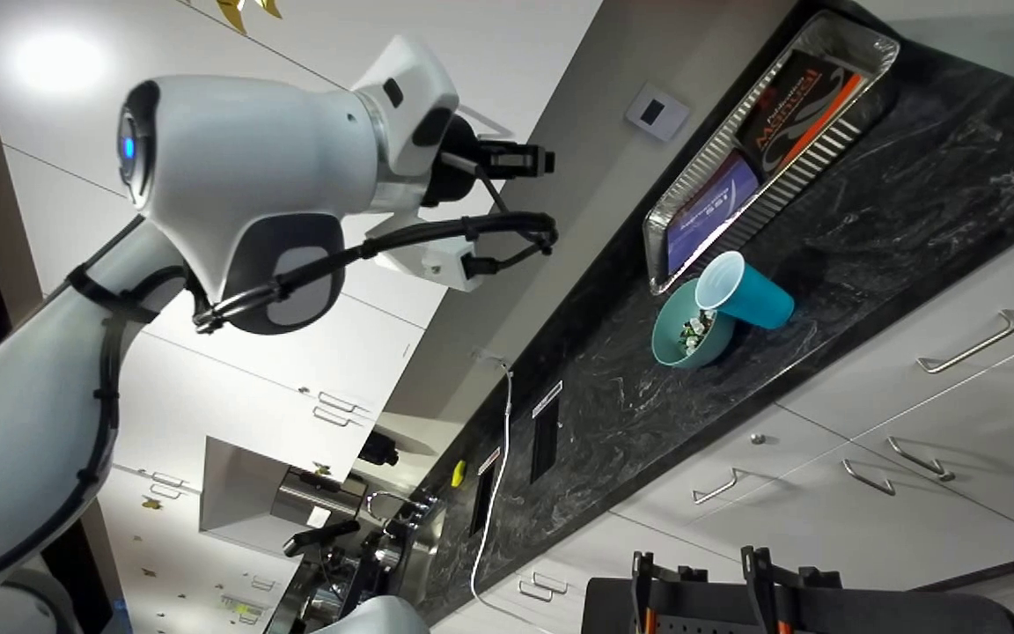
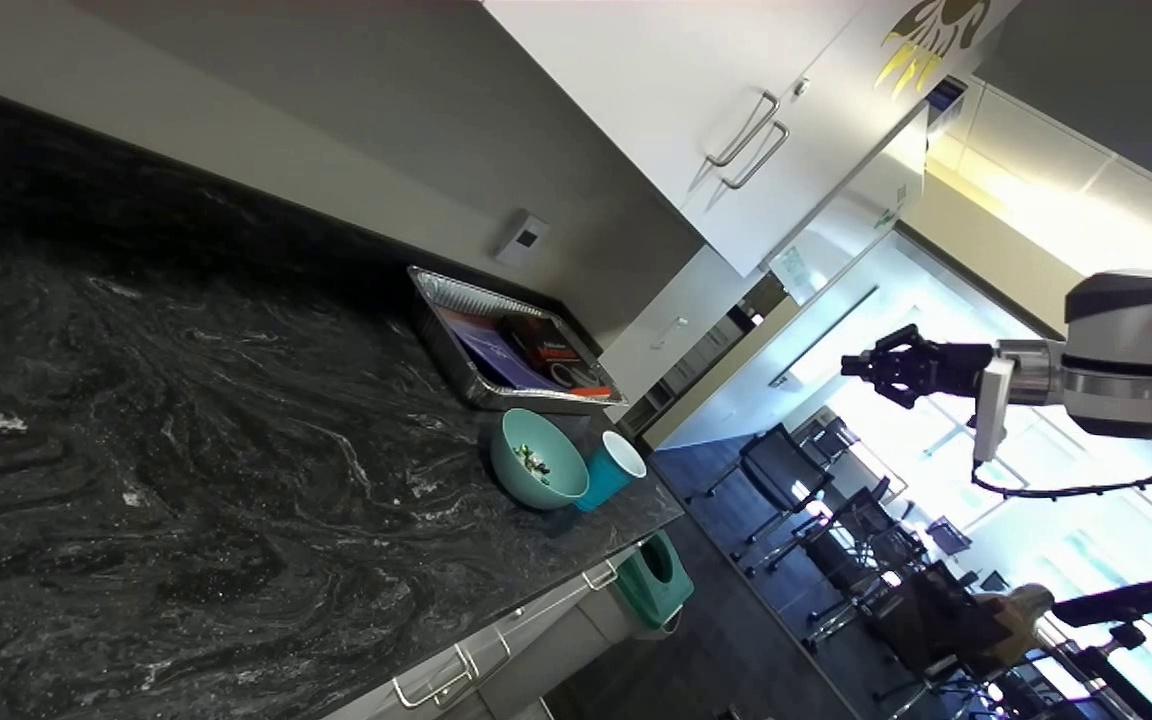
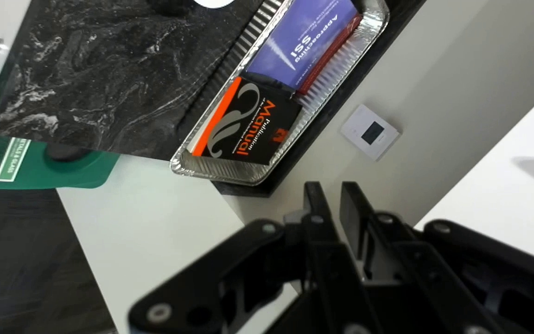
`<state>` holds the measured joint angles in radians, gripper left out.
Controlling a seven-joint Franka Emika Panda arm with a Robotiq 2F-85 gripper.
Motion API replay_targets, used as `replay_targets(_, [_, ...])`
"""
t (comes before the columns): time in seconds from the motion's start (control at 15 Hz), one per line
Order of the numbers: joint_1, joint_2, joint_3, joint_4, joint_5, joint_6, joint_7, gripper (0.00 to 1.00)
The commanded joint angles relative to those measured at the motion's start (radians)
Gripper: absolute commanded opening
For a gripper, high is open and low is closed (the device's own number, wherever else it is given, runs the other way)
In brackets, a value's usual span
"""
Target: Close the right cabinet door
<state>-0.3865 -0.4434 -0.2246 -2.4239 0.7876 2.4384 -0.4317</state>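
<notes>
The right cabinet door is a large plain white slab in both exterior views [image 1: 489,44] [image 2: 836,130], on the upper cabinet. It looks flush with the neighbouring door; I cannot tell whether a small gap remains. Its bar handle [image 2: 758,158] is by the seam. In the wrist view, part of the white door [image 3: 494,199] is at the right, beyond the fingers, with a faint handle shape on it. My gripper [image 1: 551,161] is in front of the cabinet, fingers slightly apart with nothing between them. It also shows in an exterior view [image 2: 854,366] and the wrist view [image 3: 331,188], apparently clear of the door.
Below is the dark speckled countertop [image 1: 613,423]. On it are a foil tray [image 1: 850,145] with books, a teal bowl [image 2: 526,470] and a teal cup [image 2: 608,472]. A small wall box [image 3: 370,133] is on the wall. A green bin [image 2: 656,580] stands at the counter's end.
</notes>
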Motion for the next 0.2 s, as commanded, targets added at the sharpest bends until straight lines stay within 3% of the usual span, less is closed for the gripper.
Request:
replay_targets(0.0, [0.061, -0.022, -0.065, 0.0, -0.048, 0.004, 0.031, 0.25])
replay_targets(0.13, [0.063, -0.03, -0.067, -0.001, -0.052, 0.0, 0.031, 0.27])
